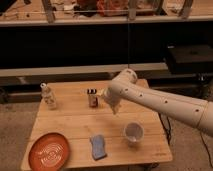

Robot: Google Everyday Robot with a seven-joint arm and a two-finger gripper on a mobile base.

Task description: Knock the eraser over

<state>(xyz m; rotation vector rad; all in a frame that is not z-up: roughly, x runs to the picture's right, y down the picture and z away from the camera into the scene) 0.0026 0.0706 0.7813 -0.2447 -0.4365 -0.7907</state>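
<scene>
1. The small, dark, rectangular eraser [92, 98], black-edged with a reddish-brown and white face, is seen upright on the pale wooden table [75, 125], towards its far edge.
2. The white gripper [104, 96] is held just right of the eraser, jaws spread, nothing pinched.
3. A clear plastic bottle [48, 96] is stood left of the eraser.
4. A blue-grey soft pad [98, 147], a translucent cup [133, 132] and a round orange plate [50, 150] are set nearer than the eraser.

Single cam, elevated, looking down and forward across the table [75, 125] at mid range. Arm [165, 102] enters from frame right, gripper [111, 103] near frame centre.
</scene>
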